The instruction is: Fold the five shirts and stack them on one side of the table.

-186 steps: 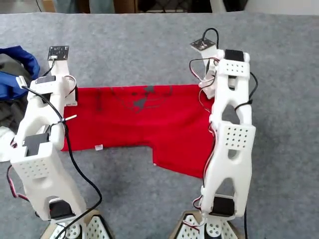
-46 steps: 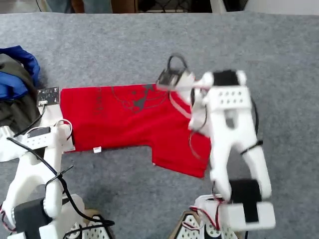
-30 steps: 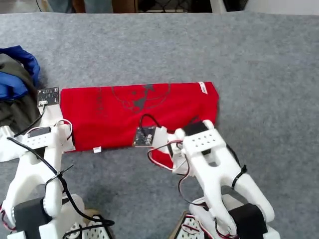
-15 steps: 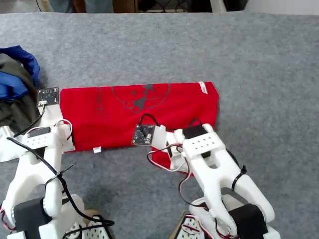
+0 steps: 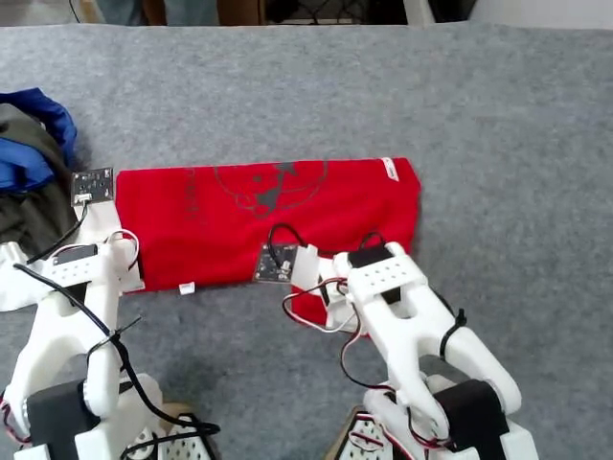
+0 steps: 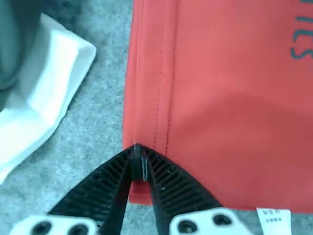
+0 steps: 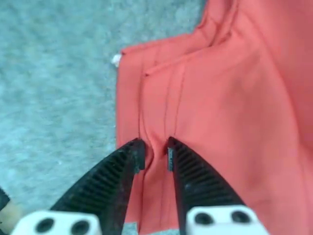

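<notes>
Shirt (image 5: 239, 225), red, folded into a long band, flat across middle of grey tabletop (image 5: 498, 115), dark print facing up. Far left, at tabletop edge: heap (image 5: 29, 144) of blue and dark clothes, apart from shirt. Left gripper (image 6: 137, 164) at shirt's near left corner, shut and resting on stitched hem, not gripping it, black fingers meeting over the fabric. White cloth (image 6: 44, 98) just beside that hem, not touching it. Band smooth along its length, small white tag (image 5: 189, 285) at near edge. Right of centre, red flap (image 5: 303, 309) jutting from band's near edge toward the arms. Right gripper (image 7: 153, 149) down on flap close to its side edge, nearly closed, ridge of fabric pinched between fingertips.
</notes>
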You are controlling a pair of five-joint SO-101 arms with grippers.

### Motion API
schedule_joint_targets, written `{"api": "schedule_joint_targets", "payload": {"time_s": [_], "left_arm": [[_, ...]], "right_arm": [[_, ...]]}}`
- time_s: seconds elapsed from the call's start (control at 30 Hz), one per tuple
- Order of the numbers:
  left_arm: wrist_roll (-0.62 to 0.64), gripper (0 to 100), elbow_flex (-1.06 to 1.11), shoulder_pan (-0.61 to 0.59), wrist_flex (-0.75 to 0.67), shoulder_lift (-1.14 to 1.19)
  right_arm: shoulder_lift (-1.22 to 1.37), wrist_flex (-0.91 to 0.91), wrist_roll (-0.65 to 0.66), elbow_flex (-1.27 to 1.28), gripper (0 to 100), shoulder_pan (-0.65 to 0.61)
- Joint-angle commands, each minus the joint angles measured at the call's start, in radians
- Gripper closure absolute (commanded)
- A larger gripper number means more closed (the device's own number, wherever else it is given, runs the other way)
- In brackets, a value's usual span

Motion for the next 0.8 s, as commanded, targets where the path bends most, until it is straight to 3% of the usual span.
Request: {"api": "schedule_joint_targets", "payload": {"time_s": [0.0,0.77], "left_arm": [[0.009,97,-0.041,-0.007,-0.011,0.000],[0.006,97,-0.041,-0.005,-0.011,0.002]], "right_arm": [[0.022,-0.012,0.005,-0.001,96.8,-0.008],[0.022,0.209,0.008,-0.191,97.3,-0.008]]}}
